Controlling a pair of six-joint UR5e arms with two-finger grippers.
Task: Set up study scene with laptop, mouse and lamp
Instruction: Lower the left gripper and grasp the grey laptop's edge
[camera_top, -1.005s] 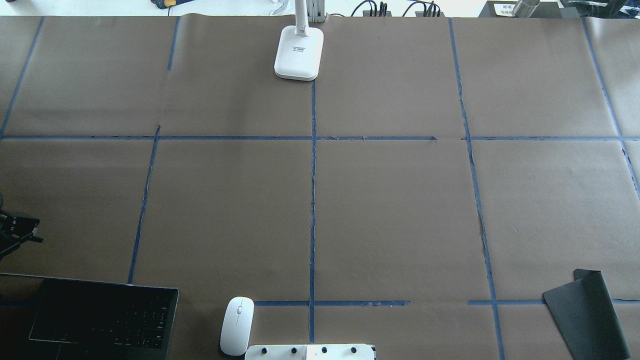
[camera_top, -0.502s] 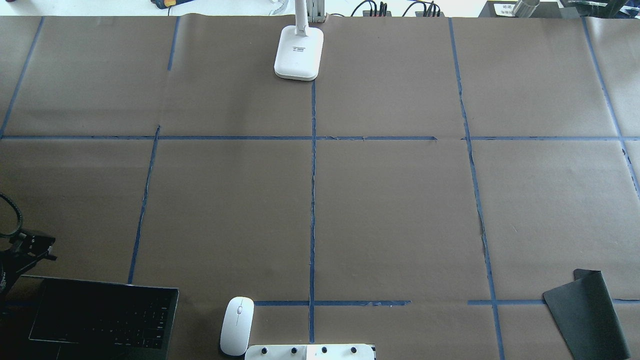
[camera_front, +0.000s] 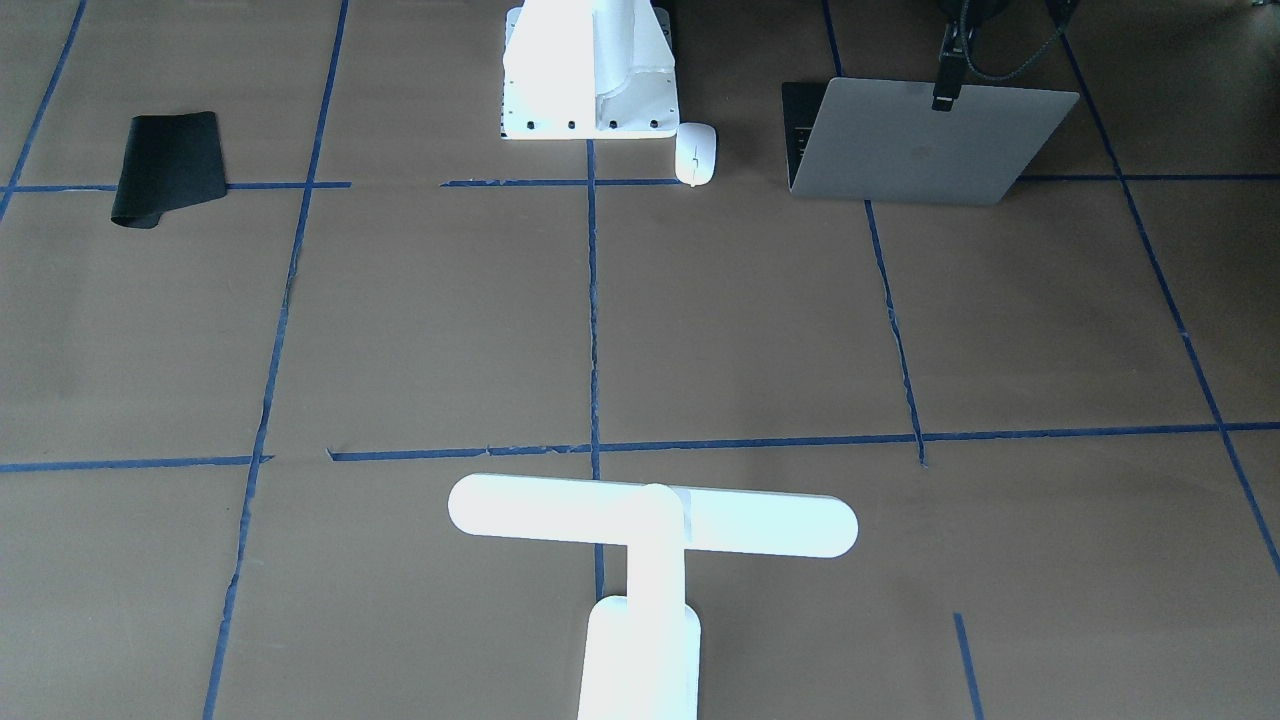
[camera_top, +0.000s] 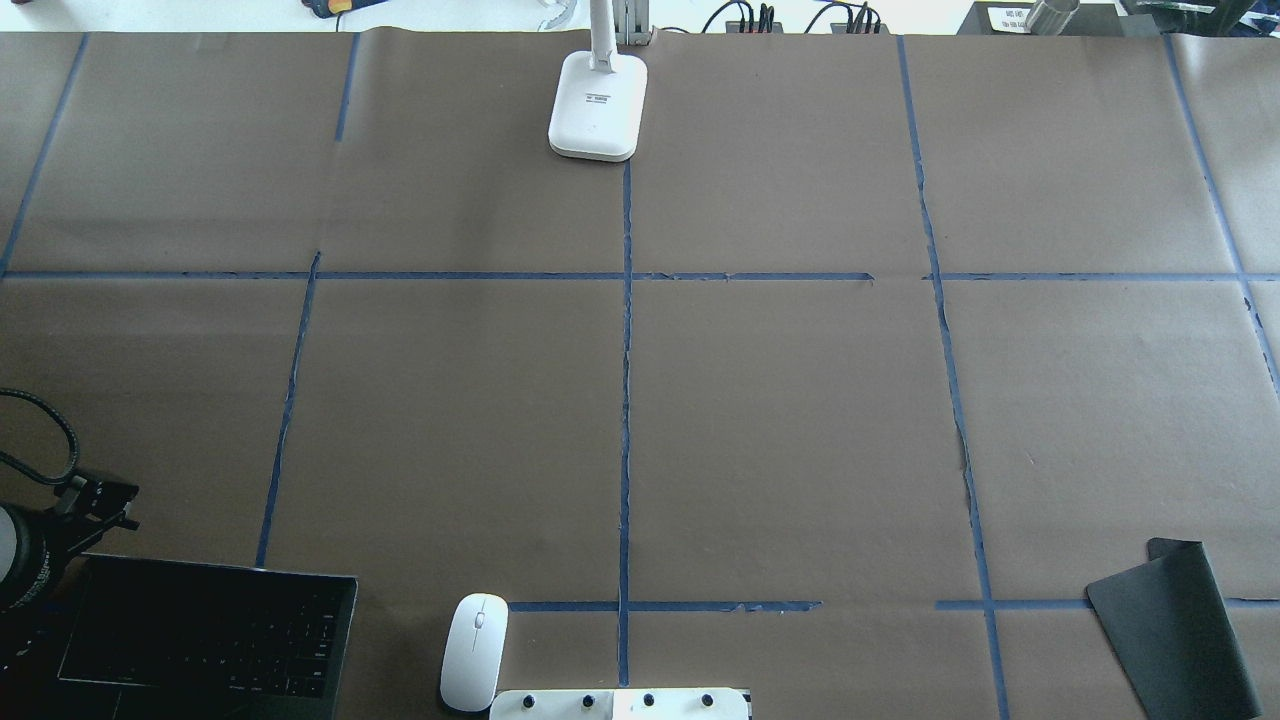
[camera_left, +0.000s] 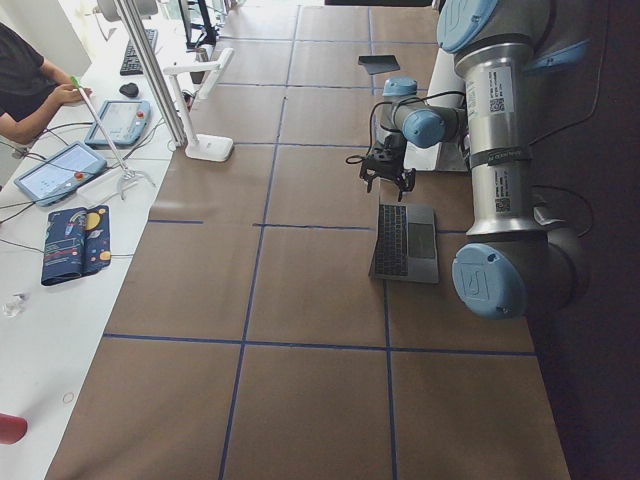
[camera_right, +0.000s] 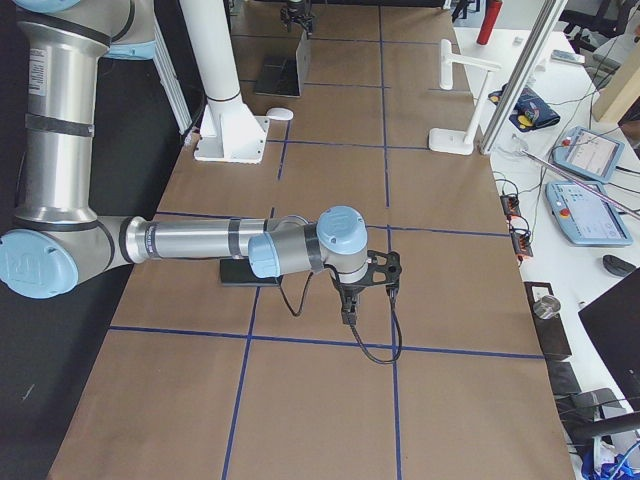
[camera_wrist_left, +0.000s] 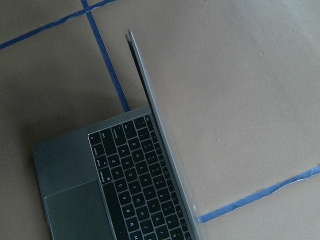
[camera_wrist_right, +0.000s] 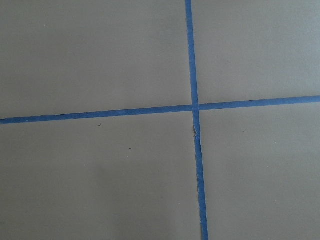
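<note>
Silver-grey laptop (camera_front: 925, 140), open; my left claw (camera_front: 944, 98) over its lid's top edge, open and empty; white mouse (camera_front: 696, 153) just beside it, lamp (camera_front: 650, 520) well apart.

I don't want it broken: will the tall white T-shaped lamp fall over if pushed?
Possibly. The tall white T-shaped lamp carries a long bar atop a thin column, so a high push might tip it. Its wide flat base probably steadies low pushes.

Brown paper table (camera_top: 800, 400) gridded in blue tape (camera_top: 626, 400) — white side bench (camera_left: 50, 330) holds 2 tablets (camera_left: 62, 172).
</note>
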